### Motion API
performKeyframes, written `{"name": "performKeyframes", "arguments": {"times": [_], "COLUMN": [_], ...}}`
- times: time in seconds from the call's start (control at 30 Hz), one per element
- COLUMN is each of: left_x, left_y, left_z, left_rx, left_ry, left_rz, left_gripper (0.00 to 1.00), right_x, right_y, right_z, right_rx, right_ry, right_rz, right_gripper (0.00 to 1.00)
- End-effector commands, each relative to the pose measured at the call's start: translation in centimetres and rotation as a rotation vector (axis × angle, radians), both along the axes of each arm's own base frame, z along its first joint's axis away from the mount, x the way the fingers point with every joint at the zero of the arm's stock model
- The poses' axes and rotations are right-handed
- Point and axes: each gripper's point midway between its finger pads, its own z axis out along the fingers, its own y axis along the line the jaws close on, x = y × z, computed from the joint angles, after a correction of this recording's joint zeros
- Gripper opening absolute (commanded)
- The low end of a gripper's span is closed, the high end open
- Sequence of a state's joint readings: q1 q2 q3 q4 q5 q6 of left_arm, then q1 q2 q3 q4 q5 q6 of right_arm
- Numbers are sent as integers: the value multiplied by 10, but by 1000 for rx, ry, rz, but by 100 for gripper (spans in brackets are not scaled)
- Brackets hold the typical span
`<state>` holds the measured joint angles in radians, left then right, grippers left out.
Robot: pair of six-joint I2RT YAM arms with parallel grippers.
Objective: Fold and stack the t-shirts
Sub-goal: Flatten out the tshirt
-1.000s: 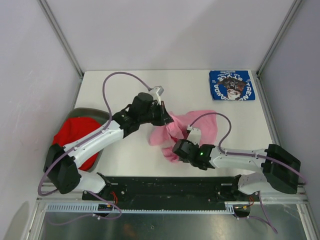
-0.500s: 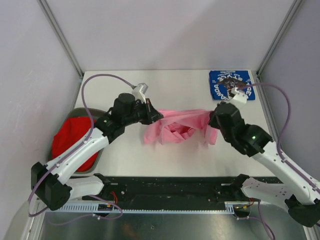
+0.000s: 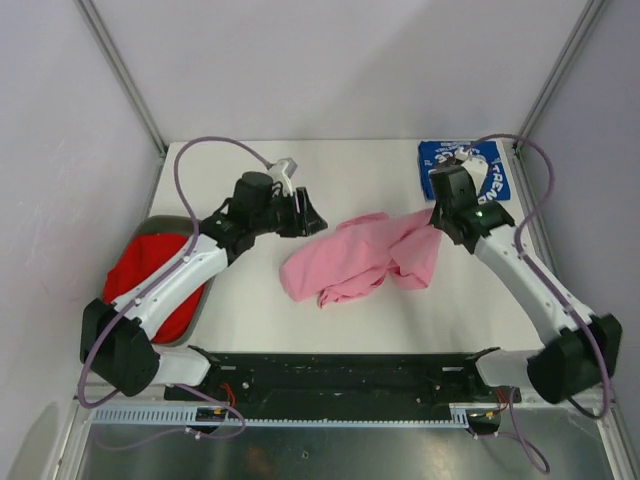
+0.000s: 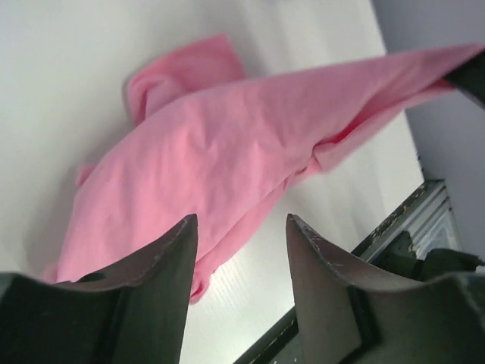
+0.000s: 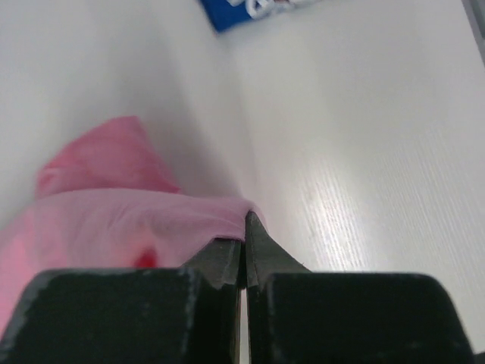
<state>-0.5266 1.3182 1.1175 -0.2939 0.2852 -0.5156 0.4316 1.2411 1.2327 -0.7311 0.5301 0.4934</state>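
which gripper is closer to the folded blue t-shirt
Right. The right gripper, shut on the pink t-shirt, is just on the near side of the blue t-shirt; the left gripper, open, is far to its left.

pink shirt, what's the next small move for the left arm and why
Probably lower the left gripper onto the left edge of the pink shirt and close: its jaws stand open above the cloth, the right gripper is shut on the right end, and the shirt lies bunched, not spread.
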Motion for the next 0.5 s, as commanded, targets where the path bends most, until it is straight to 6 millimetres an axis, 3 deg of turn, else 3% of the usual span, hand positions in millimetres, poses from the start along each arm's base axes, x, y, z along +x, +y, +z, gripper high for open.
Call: {"name": "performKeyframes", "arguments": {"times": [0.0, 0.07, 0.17, 0.33, 0.47], "left_x": [-24, -36, -58, -85, -93], "left_y": [1, 3, 8, 6, -4], "left_z": [-19, -33, -63, -109, -132], "left_rx": [31, 51, 95, 179, 222], "left_ry": [32, 51, 97, 167, 194], "left_rz": [-53, -58, -52, -57, -77], "left_gripper": [55, 54, 51, 48, 48], "right_x": [15, 19, 20, 19, 15], "right_y": [-17, -19, -19, -16, -12], "right_z": [-58, -80, -98, -104, -104], "right_rx": [-20, -6, 16, 35, 59], "right_ry": [168, 221, 255, 264, 260], "right_rz": [-12, -16, -9, -3, 8], "right_gripper": [0, 0, 0, 0, 0]}}
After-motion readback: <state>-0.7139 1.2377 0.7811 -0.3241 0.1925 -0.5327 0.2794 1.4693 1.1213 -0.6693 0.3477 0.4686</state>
